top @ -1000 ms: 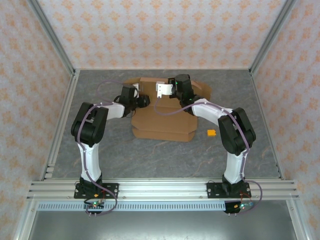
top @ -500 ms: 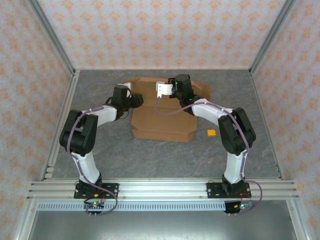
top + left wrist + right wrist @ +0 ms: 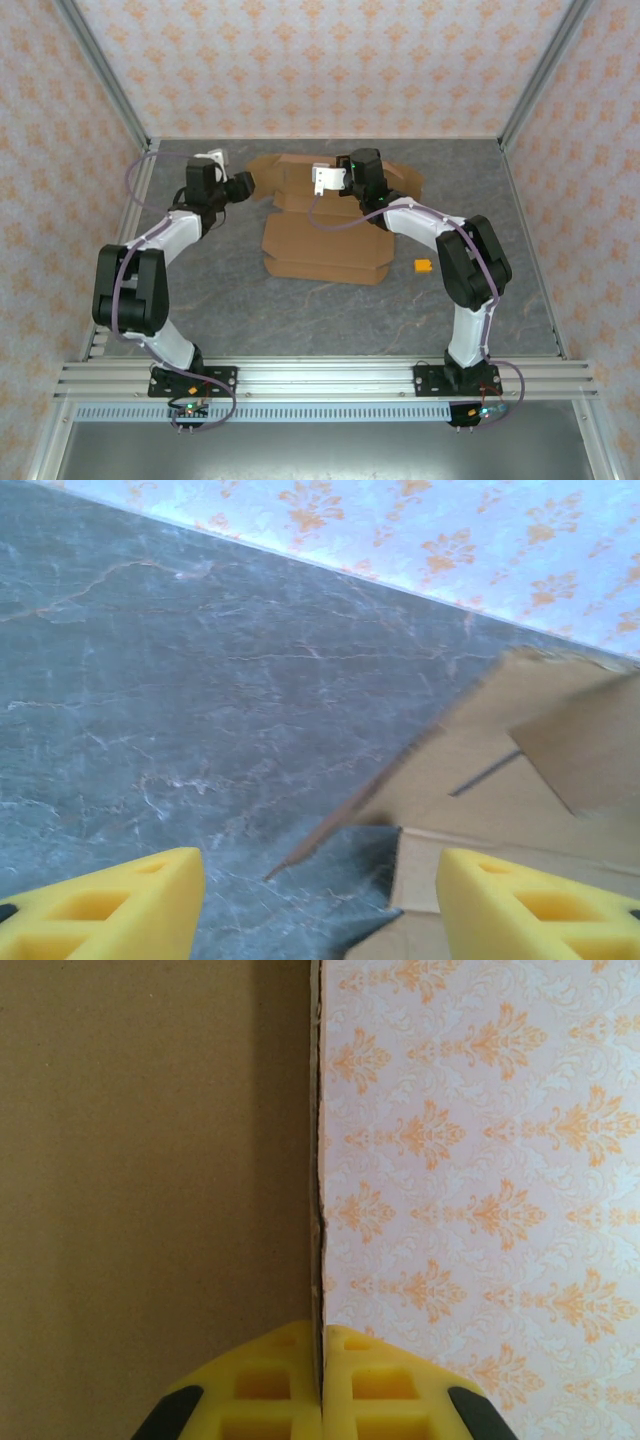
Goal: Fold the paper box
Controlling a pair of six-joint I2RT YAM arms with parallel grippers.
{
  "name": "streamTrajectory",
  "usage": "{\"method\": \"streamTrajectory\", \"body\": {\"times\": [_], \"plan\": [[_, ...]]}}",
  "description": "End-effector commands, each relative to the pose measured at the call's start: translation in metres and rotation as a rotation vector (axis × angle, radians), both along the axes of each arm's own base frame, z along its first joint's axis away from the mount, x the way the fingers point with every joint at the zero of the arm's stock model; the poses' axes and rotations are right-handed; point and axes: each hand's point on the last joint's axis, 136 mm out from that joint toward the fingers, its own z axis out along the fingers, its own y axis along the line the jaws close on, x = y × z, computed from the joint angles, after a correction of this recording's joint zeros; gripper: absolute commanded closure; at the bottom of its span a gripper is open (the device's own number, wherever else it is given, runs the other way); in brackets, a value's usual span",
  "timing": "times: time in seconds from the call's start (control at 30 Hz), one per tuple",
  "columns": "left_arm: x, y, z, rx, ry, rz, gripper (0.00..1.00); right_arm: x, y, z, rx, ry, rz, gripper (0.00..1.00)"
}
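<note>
From above, the paper box [image 3: 325, 245] lay partly folded in the upper middle of the frame on the grey table [image 3: 300, 320], one panel raised at its far end; the right gripper [image 3: 345, 172] sat at that raised panel; the left gripper [image 3: 243, 184] hung just left of the box's far-left flap, apart from it; a small orange block [image 3: 424, 267] lay right of the box.

In the left wrist view, the yellow fingers [image 3: 110, 905] stood wide apart with nothing between them (only tabletop and a flap's corner beyond); the box's flaps [image 3: 500, 770] filled the lower right.

In the right wrist view, the right gripper [image 3: 322, 1380] was pressed together on the thin edge of an upright cardboard panel [image 3: 150, 1160]; patterned wall [image 3: 480, 1160] filled the right.
</note>
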Motion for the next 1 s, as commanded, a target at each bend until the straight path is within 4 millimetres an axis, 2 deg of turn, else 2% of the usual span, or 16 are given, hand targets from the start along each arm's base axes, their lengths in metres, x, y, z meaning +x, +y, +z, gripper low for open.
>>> {"method": "streamTrajectory", "body": {"times": [0.0,0.13,0.47,0.57,0.7,0.8,0.97], "plan": [[0.008,-0.008,-0.010,0.008,0.047,-0.083,0.36,0.004,0.001,0.007,0.002,-0.009,0.001,1.00],[0.022,-0.018,-0.009,0.005,0.039,-0.149,0.35,0.005,0.000,0.006,-0.006,-0.010,-0.003,1.00],[0.048,-0.015,-0.014,0.100,0.012,-0.213,0.39,0.005,0.002,0.005,-0.008,-0.002,0.006,1.00],[0.054,-0.021,-0.007,0.091,-0.014,-0.248,0.48,0.005,0.002,0.005,-0.010,-0.004,0.007,1.00],[0.057,-0.029,0.004,0.056,-0.055,-0.278,0.67,0.005,0.002,0.003,-0.020,-0.002,0.008,1.00],[0.055,-0.031,-0.001,0.034,-0.049,-0.275,0.80,0.004,0.001,0.000,-0.051,-0.010,0.019,1.00],[0.049,-0.031,-0.003,0.002,-0.051,-0.255,0.89,0.006,-0.001,-0.008,-0.129,-0.061,0.029,1.00]]}}
